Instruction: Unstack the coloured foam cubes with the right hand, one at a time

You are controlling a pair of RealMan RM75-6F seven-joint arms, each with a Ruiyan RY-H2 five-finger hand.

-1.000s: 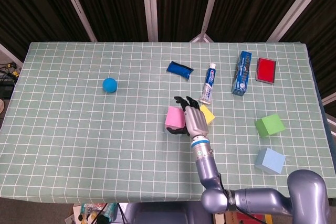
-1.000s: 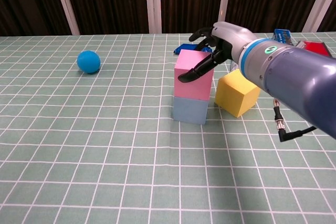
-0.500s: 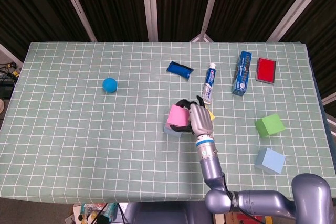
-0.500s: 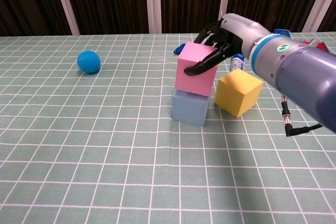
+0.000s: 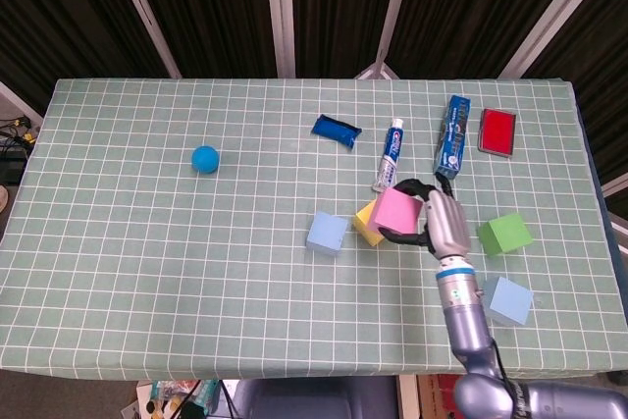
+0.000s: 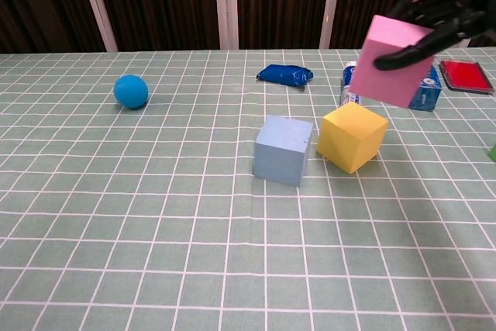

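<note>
The surface [image 5: 118, 242], covered by a green checked cloth, is shown with the right arm [image 5: 469, 316] reaching in from the near edge. The right robot hand [image 5: 440, 226] is seen closed around the pink cube [image 5: 396, 211], fingers on its far side and thumb on its near face; the left robot hand is not shown in either view. Since half a second earlier, the pink cube has been lifted off the light blue cube [image 6: 284, 149] and carried to the robot's right. It is now held in the air, tilted, above and just right of the yellow cube [image 6: 352, 136]. The light blue cube is left alone on the cloth, so the stack is judged to be taken apart; only the setting down of the pink cube appears to remain. A green cube [image 5: 504, 234] and a second light blue cube [image 5: 510, 300] are seen further right, suggesting free cloth nearby for placement. Behind lie a toothpaste box [image 5: 451, 135], a toothpaste tube [image 5: 390, 155], a red box [image 5: 497, 131], a dark blue pouch [image 6: 285, 74] and a blue ball [image 6: 130, 91].
</note>
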